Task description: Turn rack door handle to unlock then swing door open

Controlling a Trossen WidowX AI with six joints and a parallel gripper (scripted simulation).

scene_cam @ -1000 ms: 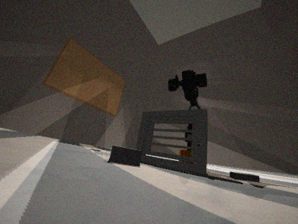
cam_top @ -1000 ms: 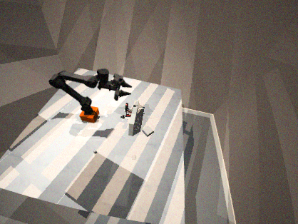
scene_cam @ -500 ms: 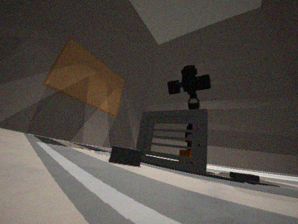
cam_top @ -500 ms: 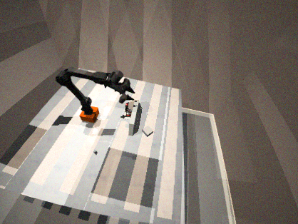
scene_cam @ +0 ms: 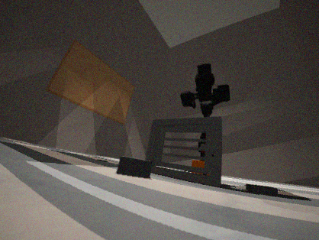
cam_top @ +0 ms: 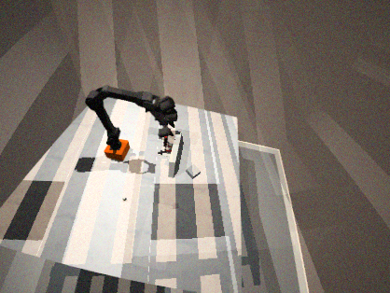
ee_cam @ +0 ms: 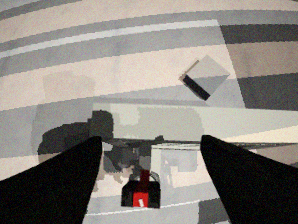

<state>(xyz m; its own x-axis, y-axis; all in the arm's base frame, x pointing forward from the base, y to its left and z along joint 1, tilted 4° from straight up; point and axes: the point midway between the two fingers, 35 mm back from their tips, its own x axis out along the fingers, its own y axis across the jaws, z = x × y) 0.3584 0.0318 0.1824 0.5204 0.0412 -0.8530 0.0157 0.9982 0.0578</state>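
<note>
In the wrist view the gripper's fingers run out of the picture at the lower corners. The black-and-red handle piece (ee_cam: 141, 195) is too coarse to make out fully. From above, the gripper's (cam_top: 167, 128) fingertips blur together. The table's (cam_top: 93, 224) near edge is cut off at the left.

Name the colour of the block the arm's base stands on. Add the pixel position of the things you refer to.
Orange (cam_top: 122, 153) (scene_cam: 198, 163); the top view shows it best.

The arm (cam_top: 122, 94) (scene_cam: 204, 78) is matte black, with chunky rounded joints and slim links, on an orange, boxy base (cam_top: 122, 152) (scene_cam: 196, 164). The hand (cam_top: 170, 126) (scene_cam: 206, 105) (ee_cam: 152, 143) has two black, tapering fingers.
</note>
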